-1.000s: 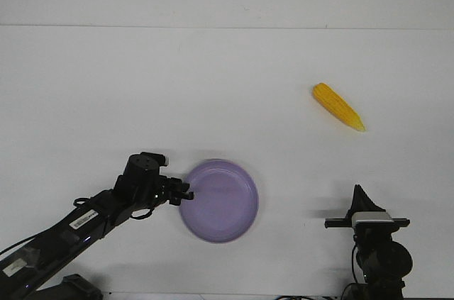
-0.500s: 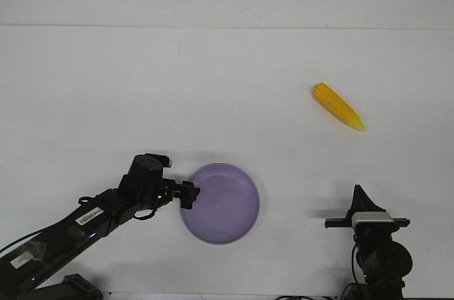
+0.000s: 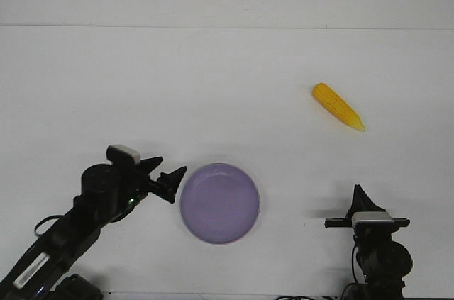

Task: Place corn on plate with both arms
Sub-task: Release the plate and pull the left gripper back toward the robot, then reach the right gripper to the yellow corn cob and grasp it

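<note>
The lavender plate (image 3: 220, 203) lies flat on the white table near the front centre, with nothing in it. The yellow corn (image 3: 338, 106) lies far off at the right rear, its pointed tip toward the front right. My left gripper (image 3: 167, 173) is open, just left of the plate's rim and clear of it, holding nothing. My right gripper (image 3: 358, 196) stands at the front right, well in front of the corn, and shows as a single pointed tip with the fingers together and nothing in it.
The white table (image 3: 213, 87) runs back to a wall edge along the top. Nothing else stands on it.
The left gripper let go of the plate's left rim, opened and drew back to the left. The plate stayed where it was set down. The right arm and corn have not moved.
</note>
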